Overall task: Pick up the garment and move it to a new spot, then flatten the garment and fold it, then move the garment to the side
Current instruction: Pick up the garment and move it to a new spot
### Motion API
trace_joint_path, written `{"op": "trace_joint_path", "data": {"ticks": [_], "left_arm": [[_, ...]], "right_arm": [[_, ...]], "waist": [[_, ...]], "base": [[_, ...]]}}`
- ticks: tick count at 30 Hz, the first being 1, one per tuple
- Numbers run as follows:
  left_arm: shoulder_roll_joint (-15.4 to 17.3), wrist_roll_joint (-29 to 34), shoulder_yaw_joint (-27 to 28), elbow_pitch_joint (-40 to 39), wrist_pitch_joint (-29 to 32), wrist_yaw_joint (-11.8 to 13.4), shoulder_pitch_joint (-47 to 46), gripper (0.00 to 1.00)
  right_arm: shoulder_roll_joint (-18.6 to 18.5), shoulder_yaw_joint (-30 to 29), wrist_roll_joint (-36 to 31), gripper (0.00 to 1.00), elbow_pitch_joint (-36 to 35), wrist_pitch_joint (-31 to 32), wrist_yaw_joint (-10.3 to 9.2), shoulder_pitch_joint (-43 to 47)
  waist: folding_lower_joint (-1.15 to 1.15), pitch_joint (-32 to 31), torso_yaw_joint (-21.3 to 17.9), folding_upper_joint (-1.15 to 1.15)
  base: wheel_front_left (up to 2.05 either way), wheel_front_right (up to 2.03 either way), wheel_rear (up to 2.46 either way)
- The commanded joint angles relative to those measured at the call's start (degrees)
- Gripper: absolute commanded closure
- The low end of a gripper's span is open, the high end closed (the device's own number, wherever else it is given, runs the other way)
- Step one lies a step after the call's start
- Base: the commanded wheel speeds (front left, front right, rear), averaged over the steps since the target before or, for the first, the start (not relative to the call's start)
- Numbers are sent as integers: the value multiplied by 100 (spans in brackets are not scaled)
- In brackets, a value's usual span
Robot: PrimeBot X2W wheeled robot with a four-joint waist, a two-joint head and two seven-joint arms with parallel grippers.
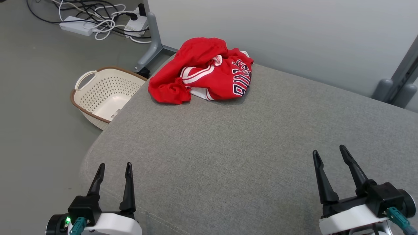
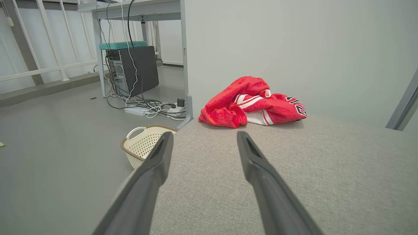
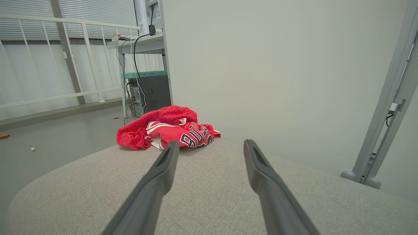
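The garment [image 1: 202,71] is a red piece with white stripes and dark lettering, crumpled in a heap at the far left corner of the grey cushioned surface [image 1: 248,156]. It also lies ahead in the left wrist view, garment [image 2: 251,102], and in the right wrist view, garment [image 3: 163,132]. My left gripper [image 1: 114,166] hovers open over the near left edge, far from the heap, with nothing between its fingers. Near the front right, my right gripper [image 1: 329,152] is open and empty too. From the wrists, the left gripper [image 2: 204,138] and the right gripper [image 3: 212,147] point toward the garment.
A cream perforated basket [image 1: 103,94] sits on the floor just left of the surface. Cables and power strips [image 1: 104,19] lie on the floor behind it by a grey stand leg [image 1: 152,49]. A pale wall runs along the far edge; another grey stand [image 1: 398,85] is at right.
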Motion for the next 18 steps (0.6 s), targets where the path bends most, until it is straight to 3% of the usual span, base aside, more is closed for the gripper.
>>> {"op": "trace_joint_path", "data": {"ticks": [1, 9, 18], "left_arm": [[17, -24, 5, -36, -12, 30, -19, 0], [19, 142, -105, 57, -12, -90, -185, 0], [259, 191, -149, 570, -7, -636, -1428, 0]], "right_arm": [[-41, -19, -18, 0, 8, -28, 4, -39], [-40, -21, -87, 0, -16, -28, 4, -42], [-40, -69, -380, 0, -190, -28, 4, -385]], "waist": [[0, 15, 12, 0], [0, 138, -95, 0], [0, 767, -728, 0]], "base": [[0, 0, 0], [0, 0, 0], [0, 0, 0]]}}
